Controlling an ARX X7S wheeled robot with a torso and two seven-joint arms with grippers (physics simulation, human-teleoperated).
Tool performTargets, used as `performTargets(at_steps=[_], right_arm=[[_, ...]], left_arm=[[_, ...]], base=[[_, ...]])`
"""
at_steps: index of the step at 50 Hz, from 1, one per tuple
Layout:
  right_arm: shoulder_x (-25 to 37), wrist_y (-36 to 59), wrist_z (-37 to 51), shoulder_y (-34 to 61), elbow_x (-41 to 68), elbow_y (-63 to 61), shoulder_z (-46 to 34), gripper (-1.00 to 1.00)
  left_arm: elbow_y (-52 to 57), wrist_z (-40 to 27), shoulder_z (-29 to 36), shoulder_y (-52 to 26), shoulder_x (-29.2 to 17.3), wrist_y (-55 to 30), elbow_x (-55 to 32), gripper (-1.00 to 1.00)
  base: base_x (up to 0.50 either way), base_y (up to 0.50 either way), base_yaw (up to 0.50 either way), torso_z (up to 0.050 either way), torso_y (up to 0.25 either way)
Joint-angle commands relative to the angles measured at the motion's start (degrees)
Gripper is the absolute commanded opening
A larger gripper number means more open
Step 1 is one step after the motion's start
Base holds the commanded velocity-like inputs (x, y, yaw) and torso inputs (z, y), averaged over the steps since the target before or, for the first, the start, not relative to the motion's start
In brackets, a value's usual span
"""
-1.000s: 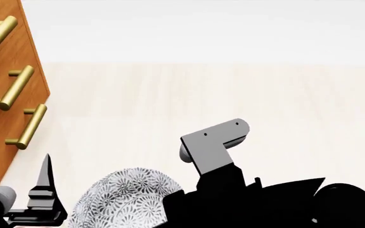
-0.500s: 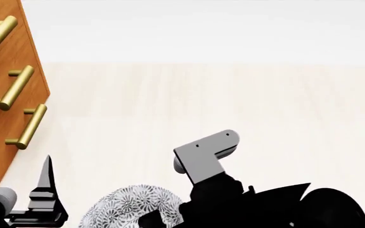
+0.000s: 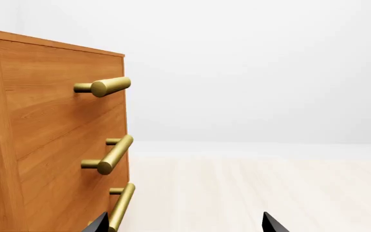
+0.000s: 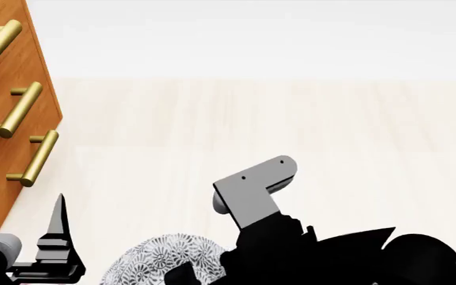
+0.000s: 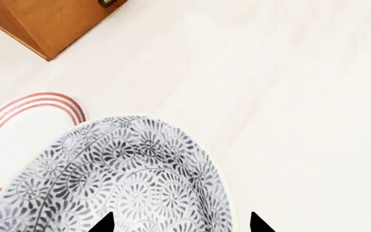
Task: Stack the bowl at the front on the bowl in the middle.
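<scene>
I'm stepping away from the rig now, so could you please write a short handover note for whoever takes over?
Left tool: open, empty, beside the wooden drawer unit.
Right tool: tips apart over the patterned bowl; it does not grip the bowl.
The patterned bowl overlaps a red-rimmed white dish, probably the middle bowl, off-centre.
Stack not confirmed. Left to do: draw the right tool away.

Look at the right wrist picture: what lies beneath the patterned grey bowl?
The patterned grey bowl overlaps a white bowl with red rings, hiding its nearer part. Pale tabletop shows around them. Whether anything else sits underneath cannot be seen.
</scene>
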Motion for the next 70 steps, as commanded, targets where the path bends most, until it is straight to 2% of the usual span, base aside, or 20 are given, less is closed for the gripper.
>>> performTargets(at_steps=[1, 7, 11, 12, 13, 14, 20, 22, 26, 36, 39, 70], right_arm=[[3.58, -2.29, 5.08, -0.31, 7.93, -10.43, 7.70, 1.00], [5.73, -10.85, 2.24, -4.09, -0.09, -16.98, 11.34, 1.00], [6.07, -18.72, 3.00, -9.77, -9.23, -21.69, 12.50, 1.00], [5.93, -23.49, 3.21, -13.10, -15.27, -22.96, 12.33, 1.00], [5.62, -25.44, 2.79, -14.59, -16.74, -22.75, 12.53, 1.00], [5.27, -31.89, -0.47, -18.40, -22.19, -22.22, 12.00, 1.00], [0.78, -61.16, -0.54, -32.32, -47.19, -18.78, 12.27, 1.00], [-0.36, -68.17, 0.26, -35.50, -52.61, -18.01, 12.24, 1.00], [-1.01, -76.41, 1.78, -40.01, -58.79, -19.59, 12.56, 1.00], [-1.05, -80.54, 3.97, -43.21, -63.98, -21.41, 12.65, 1.00], [-1.30, -84.28, 4.75, -44.79, -66.27, -21.92, 12.98, 1.00], [-0.91, -82.93, 5.50, -44.75, -67.94, -22.81, 12.26, 1.00]], left_arm=[[-0.17, -0.11, 0.11, 0.03, -0.10, 0.30, -0.20, 1.00], [0.34, -0.41, 0.19, -0.09, -0.21, -0.04, -0.35, 1.00], [0.74, -0.54, 0.11, -0.14, -0.30, -0.05, -0.50, 1.00], [0.69, -0.41, 0.18, -0.07, -0.34, 0.34, -0.37, 1.00], [0.60, -0.32, 0.33, -0.01, -0.37, 0.84, -0.05, 1.00], [0.11, 0.68, 1.20, 0.34, -0.72, 3.10, 1.25, 1.00], [1.07, 0.46, 1.45, 1.15, -0.94, 6.19, 3.11, 1.00], [1.40, 0.30, 1.89, 1.21, -1.03, 6.34, 3.76, 1.00], [2.14, 0.24, 2.49, 1.33, -1.33, 6.66, 4.57, 1.00], [4.19, -0.52, 2.73, 1.15, -1.75, 8.50, 6.49, 1.00], [5.12, -0.97, 2.95, 1.16, -1.90, 8.42, 7.19, 1.00], [5.82, -1.56, 3.99, 1.17, -2.54, 7.90, 7.66, 1.00]], base=[[0.00, 0.00, 0.00, 0.000, 0.000], [0.00, 0.00, 0.00, 0.000, 0.000], [0.00, 0.00, 0.00, 0.000, 0.000], [0.00, 0.00, 0.00, 0.000, 0.000], [0.00, 0.00, 0.00, 0.000, 0.000], [0.00, 0.00, 0.00, 0.000, 0.000], [0.00, 0.00, 0.00, 0.000, 0.000], [0.00, 0.00, 0.00, 0.000, 0.000], [0.00, 0.00, 0.00, 0.000, 0.000], [0.00, 0.00, 0.00, 0.000, 0.000], [0.00, 0.00, 0.00, 0.000, 0.000], [0.00, 0.00, 0.00, 0.000, 0.000]])
